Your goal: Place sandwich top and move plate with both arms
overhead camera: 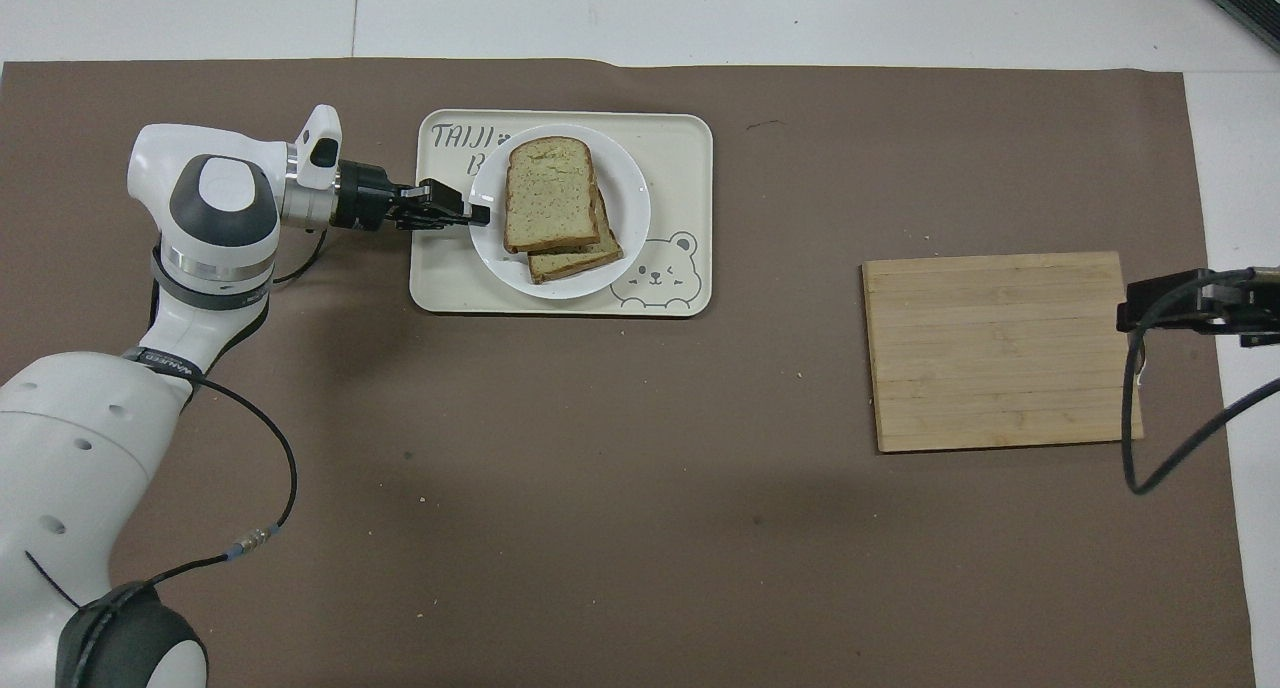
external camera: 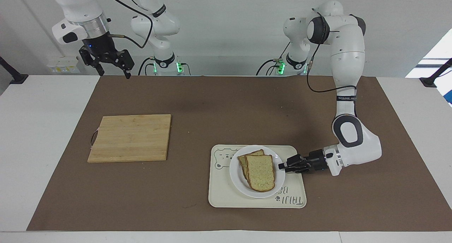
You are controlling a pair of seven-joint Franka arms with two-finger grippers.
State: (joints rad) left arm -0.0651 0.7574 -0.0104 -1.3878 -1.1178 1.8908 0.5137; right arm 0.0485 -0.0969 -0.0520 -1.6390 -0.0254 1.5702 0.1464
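Observation:
The sandwich top (external camera: pixel 260 172) (overhead camera: pixel 548 193) lies on another bread slice (external camera: pixel 251 154) on the white plate (external camera: pixel 235 172) (overhead camera: pixel 630 218). The plate sits on a cream tray (external camera: pixel 226 197) (overhead camera: pixel 680 148). My left gripper (external camera: pixel 281 166) (overhead camera: pixel 480 213) lies low and level at the plate's rim, on the side toward the left arm's end of the table. It is opening to let go of the rim. My right gripper (external camera: pixel 114 74) hangs open and holds nothing, high over the table edge by its own base, where the arm waits.
A wooden cutting board (external camera: pixel 130 137) (overhead camera: pixel 1000 358) lies on the brown mat toward the right arm's end of the table. The tray bears a bear drawing and lettering. Cables hang from both arms.

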